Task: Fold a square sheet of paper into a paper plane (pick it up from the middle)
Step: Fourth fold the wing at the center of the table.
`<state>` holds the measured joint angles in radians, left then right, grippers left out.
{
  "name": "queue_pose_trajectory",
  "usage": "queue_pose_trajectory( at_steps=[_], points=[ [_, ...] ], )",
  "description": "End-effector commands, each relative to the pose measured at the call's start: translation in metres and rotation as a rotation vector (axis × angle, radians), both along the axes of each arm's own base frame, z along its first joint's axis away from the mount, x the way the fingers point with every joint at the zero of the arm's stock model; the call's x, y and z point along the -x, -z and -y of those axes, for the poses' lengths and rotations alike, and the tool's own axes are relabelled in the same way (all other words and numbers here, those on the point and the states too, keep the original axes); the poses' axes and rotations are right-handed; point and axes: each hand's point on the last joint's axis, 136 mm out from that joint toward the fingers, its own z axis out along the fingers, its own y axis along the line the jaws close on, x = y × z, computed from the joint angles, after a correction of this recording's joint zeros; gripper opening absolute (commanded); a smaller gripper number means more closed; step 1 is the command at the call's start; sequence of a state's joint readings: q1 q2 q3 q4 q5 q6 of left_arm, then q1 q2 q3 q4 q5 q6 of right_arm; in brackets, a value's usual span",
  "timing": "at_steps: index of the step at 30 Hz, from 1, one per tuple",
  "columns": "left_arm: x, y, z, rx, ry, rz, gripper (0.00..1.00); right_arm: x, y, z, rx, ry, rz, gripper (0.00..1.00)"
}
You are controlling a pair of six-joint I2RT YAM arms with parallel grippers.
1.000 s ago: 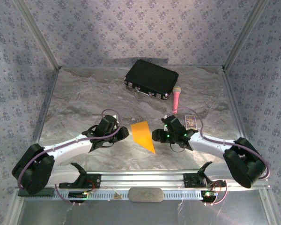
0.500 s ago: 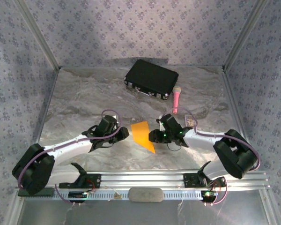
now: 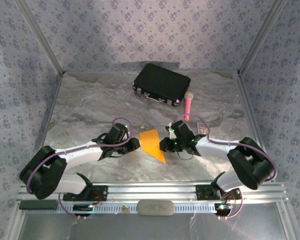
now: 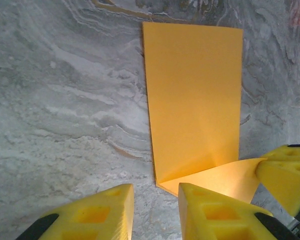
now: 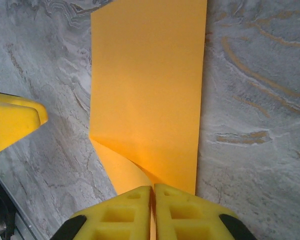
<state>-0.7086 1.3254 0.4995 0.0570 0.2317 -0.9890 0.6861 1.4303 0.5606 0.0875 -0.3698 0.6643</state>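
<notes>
The right tool (image 5: 153, 192) has its two yellow fingers pressed tight together, and they pinch a curled-up corner of the square sheet of paper (image 5: 147, 85). The rest of the paper lies flat on the grey tabletop (image 3: 90, 110), in the middle, between the two tools. The left tool (image 4: 155, 194) has its fingers a little apart. They hold nothing and sit just beside the near corner of the paper (image 4: 195, 95). From above, both arms lie low and reach in from the sides, so the left tool (image 3: 135, 145) and the right tool (image 3: 162, 146) nearly meet at the paper (image 3: 151, 142). The top view also shows a black case (image 3: 161, 83) far back, a pink microphone (image 3: 188, 106) just beside it, and a small card (image 3: 204, 130) with print too small to read.
</notes>
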Motion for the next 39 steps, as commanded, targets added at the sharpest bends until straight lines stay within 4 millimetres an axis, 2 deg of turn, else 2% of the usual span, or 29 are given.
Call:
queue_pose_trajectory(
  at_steps=[1, 10, 16, 25, 28, 32, 35, 39],
  points=[
    [-0.012, -0.020, 0.015, 0.070, 0.020, 0.030, 0.32, 0.000, -0.012, 0.000, -0.042, -0.009, 0.026, 0.09],
    [-0.022, -0.028, 0.027, 0.139, 0.027, 0.029, 0.57, -0.002, -0.016, 0.004, -0.115, 0.013, 0.018, 0.09],
    [-0.030, -0.024, 0.038, 0.182, 0.018, 0.014, 0.60, -0.004, -0.012, 0.009, -0.115, 0.035, 0.015, 0.09],
    [-0.041, -0.021, 0.057, 0.249, 0.027, -0.005, 0.43, -0.004, -0.012, 0.012, -0.120, 0.038, 0.010, 0.09],
    [-0.043, -0.019, 0.059, 0.263, 0.022, -0.009, 0.32, -0.004, -0.011, 0.014, -0.112, 0.046, 0.010, 0.10],
    [-0.043, -0.019, 0.061, 0.279, 0.019, -0.012, 0.15, -0.005, -0.012, 0.023, -0.064, 0.072, 0.035, 0.21],
    [-0.043, -0.021, 0.060, 0.282, 0.014, -0.010, 0.14, -0.005, -0.019, 0.032, 0.022, 0.083, 0.112, 0.32],
    [-0.043, -0.026, 0.060, 0.287, 0.020, -0.004, 0.14, 0.001, -0.031, 0.039, 0.124, 0.030, 0.297, 0.40]
  ],
)
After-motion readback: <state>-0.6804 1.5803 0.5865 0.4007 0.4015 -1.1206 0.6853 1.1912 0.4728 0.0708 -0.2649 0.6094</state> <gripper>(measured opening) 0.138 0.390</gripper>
